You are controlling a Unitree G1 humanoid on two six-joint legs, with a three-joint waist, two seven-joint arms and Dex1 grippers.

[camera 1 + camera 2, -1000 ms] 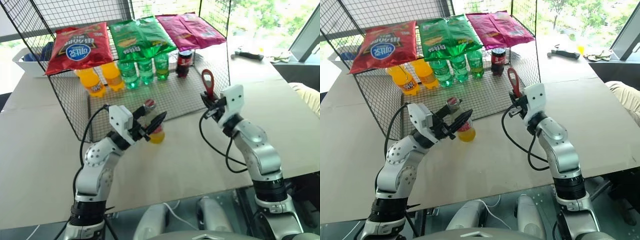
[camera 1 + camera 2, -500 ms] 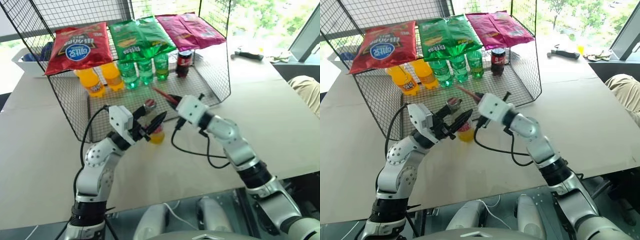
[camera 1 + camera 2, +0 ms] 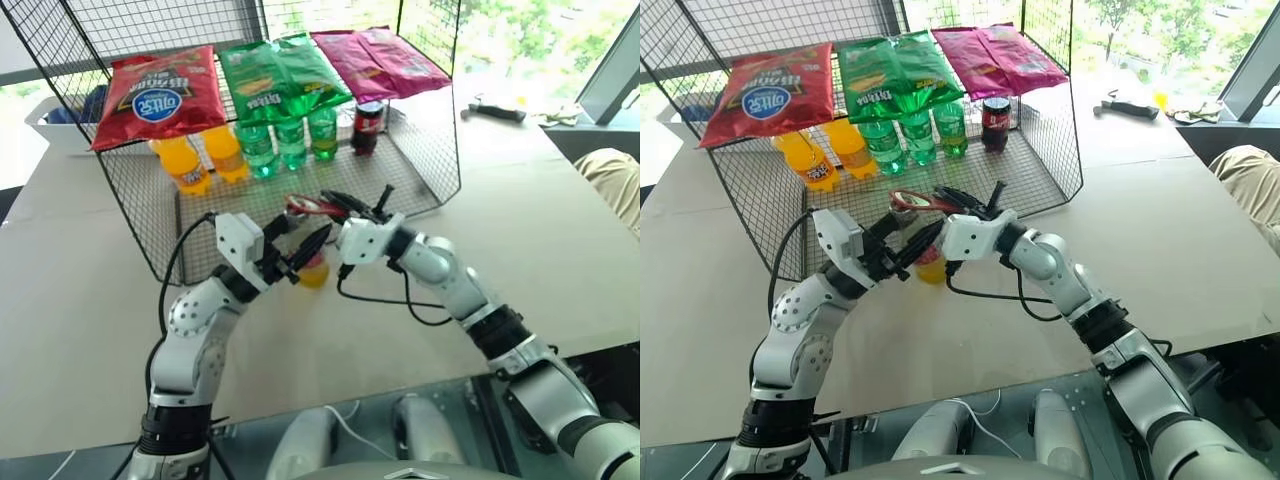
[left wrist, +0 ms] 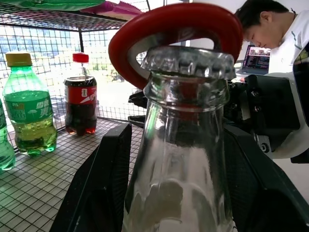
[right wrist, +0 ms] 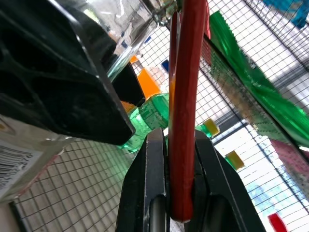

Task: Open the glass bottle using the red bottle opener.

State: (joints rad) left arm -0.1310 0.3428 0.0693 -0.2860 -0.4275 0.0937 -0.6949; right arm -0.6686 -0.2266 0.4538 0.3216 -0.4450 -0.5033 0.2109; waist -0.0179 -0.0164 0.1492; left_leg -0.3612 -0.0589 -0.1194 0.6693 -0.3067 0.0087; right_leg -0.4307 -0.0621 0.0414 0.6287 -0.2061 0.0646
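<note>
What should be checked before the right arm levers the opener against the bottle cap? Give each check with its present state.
1. Glass bottle gripped by the left gripper: ok, a black finger sits on each side of it.
2. Red bottle opener clamped in the right gripper: ok, the handle sits between both fingers.
3. Cap on the bottle: ok, crimped and unlifted.
4. Opener ring over the cap: ok, the red loop arches over it in the left wrist view.
5. Opener's lip hooked under the cap's edge: cannot tell, that side is hidden.
6. Room to lever: ok, the soda bottles stand well behind on the rack.
</note>
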